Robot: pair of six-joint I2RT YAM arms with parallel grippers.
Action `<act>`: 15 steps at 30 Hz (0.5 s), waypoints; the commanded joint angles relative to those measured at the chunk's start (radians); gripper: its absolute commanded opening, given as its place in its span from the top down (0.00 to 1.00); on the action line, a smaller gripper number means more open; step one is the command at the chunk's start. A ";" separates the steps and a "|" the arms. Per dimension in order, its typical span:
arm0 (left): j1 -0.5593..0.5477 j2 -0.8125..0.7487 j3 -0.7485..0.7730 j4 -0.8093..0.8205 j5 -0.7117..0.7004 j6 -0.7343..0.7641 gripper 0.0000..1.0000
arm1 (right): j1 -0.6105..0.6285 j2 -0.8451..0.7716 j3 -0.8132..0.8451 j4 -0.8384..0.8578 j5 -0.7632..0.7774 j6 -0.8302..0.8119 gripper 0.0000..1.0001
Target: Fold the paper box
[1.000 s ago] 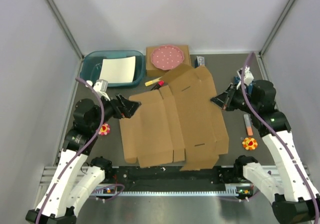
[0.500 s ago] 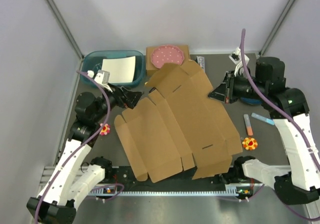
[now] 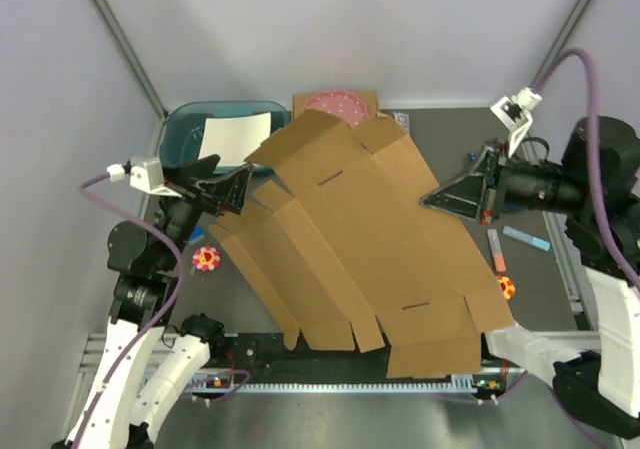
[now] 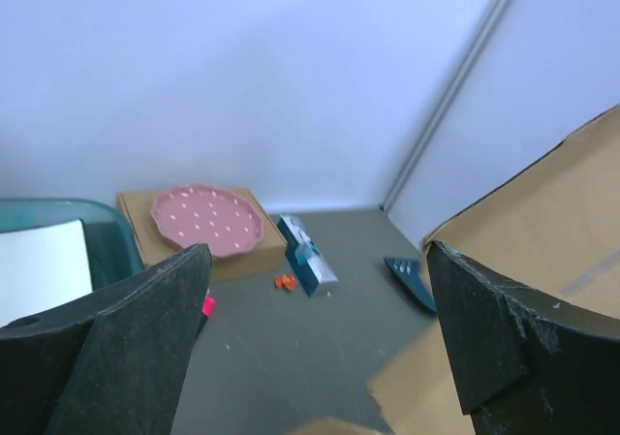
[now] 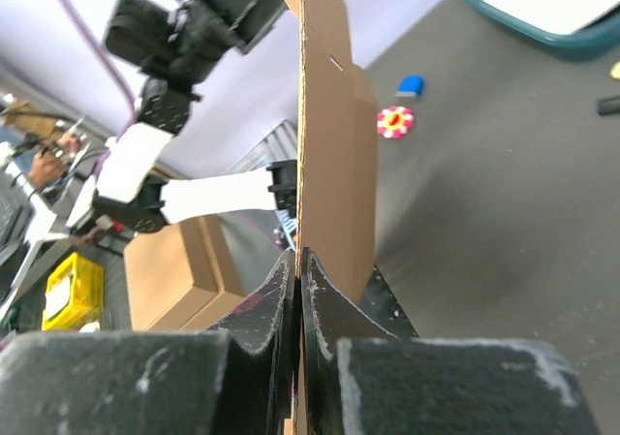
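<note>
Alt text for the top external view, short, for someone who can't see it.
A large flat cardboard box sheet is raised at an angle over a dark table, the right arm's jaws shut on its right edge. The left arm's jaws stand open beside its left edge, holding nothing. A teal bin and a pink plate sit behind.

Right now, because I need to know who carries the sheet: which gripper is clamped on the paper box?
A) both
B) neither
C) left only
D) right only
D: in the right wrist view the right gripper has its jaws pinched shut on the edge of the paper box, while the left gripper stands wide open, not clamped on it.
</note>
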 commanded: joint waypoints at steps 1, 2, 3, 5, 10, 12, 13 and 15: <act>-0.002 -0.042 -0.015 0.023 -0.178 -0.015 0.01 | 0.039 -0.060 0.051 0.096 -0.120 0.023 1.00; -0.002 -0.061 -0.015 0.017 -0.194 -0.009 0.01 | 0.042 -0.066 0.051 0.098 -0.134 0.024 1.00; -0.002 -0.070 -0.018 0.013 -0.230 -0.004 0.01 | 0.042 -0.071 0.052 0.101 -0.134 0.026 1.00; -0.002 -0.096 -0.016 -0.004 -0.290 0.002 0.02 | 0.049 -0.073 0.049 0.101 -0.133 0.029 1.00; -0.002 -0.116 -0.009 -0.010 -0.340 0.030 0.02 | 0.051 -0.019 -0.011 0.096 -0.081 0.024 1.00; -0.002 -0.108 -0.006 -0.039 -0.338 0.028 0.02 | 0.050 0.021 -0.073 0.096 -0.019 0.013 1.00; -0.002 -0.104 -0.007 -0.043 -0.335 0.028 0.02 | 0.051 0.042 -0.095 0.095 0.045 0.007 1.00; -0.002 -0.102 -0.018 -0.046 -0.335 0.024 0.02 | 0.050 0.120 -0.161 0.098 0.109 -0.023 1.00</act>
